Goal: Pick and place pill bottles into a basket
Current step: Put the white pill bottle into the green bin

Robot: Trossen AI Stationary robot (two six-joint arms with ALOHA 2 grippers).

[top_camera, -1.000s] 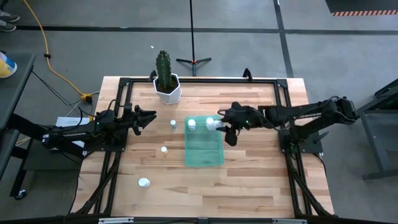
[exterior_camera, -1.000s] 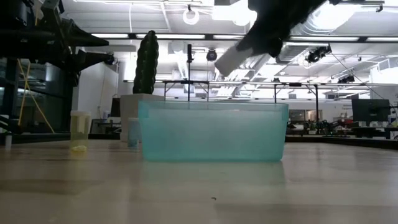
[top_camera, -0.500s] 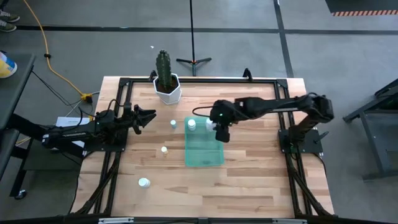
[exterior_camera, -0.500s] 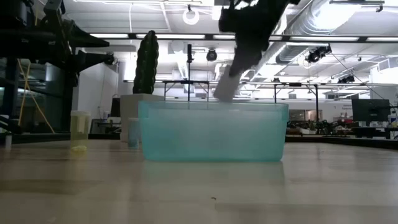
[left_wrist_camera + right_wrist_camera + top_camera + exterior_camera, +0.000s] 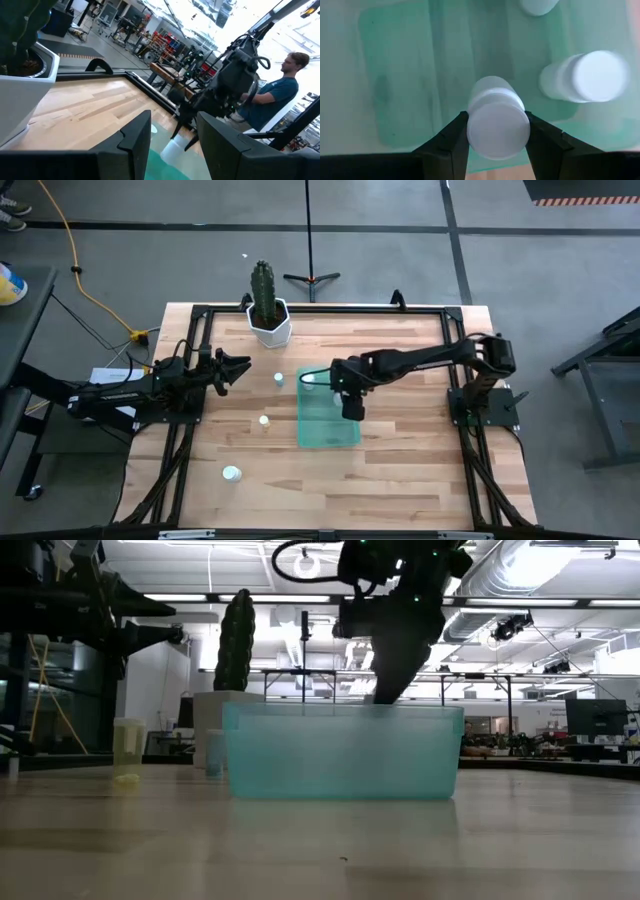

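I am holding one small white cylindrical pill bottle over the flat translucent green plastic tray; three more bottles are standing on the table.

The green basket stood on the wooden bench, near the middle. The right arm's tool reached down from above to the basket's rim, its tip hidden behind the translucent wall. A cactus rose from a white pot behind the basket, with two pill bottles standing beside it.
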